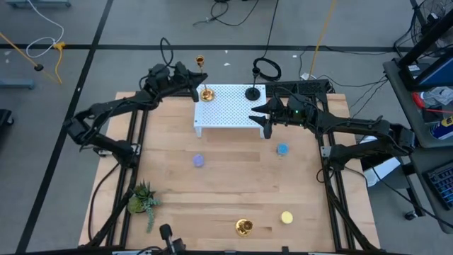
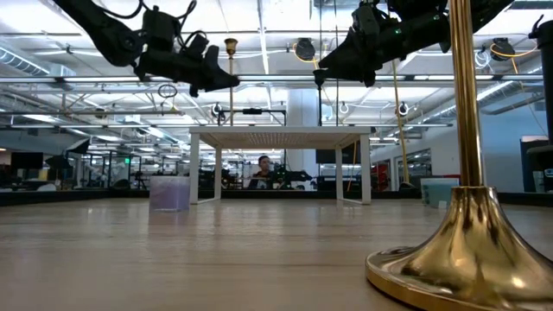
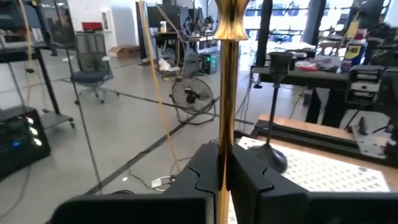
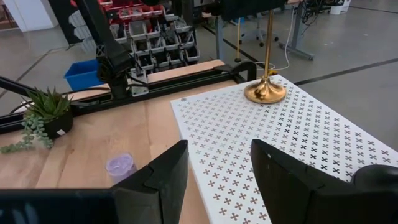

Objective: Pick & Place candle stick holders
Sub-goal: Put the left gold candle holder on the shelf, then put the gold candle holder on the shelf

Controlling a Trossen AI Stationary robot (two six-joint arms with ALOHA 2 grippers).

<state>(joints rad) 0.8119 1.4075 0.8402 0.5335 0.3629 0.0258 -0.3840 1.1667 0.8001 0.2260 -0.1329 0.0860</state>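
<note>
Left gripper [image 3: 222, 177] pinches the gold holder [image 1: 207, 93] by its stem on the rack [image 1: 230, 117]; rigid, slick, probably top-heavy, so grip low.

We are seeing glossy gold metal candle stick holders [image 1: 207, 93], a matt pale wooden table [image 1: 226, 191], and a perforated white shelf [image 1: 230, 106].

1. The perforated stand [image 1: 230, 106] sits at the far middle of the counter [image 1: 226, 191].
2. One holder [image 1: 207, 93] stands on its left corner, another holder [image 1: 253, 93] near its right corner.
3. A third holder [image 1: 244, 227] stands at the near edge.
4. The plant [image 1: 141, 200] is near left.
</note>
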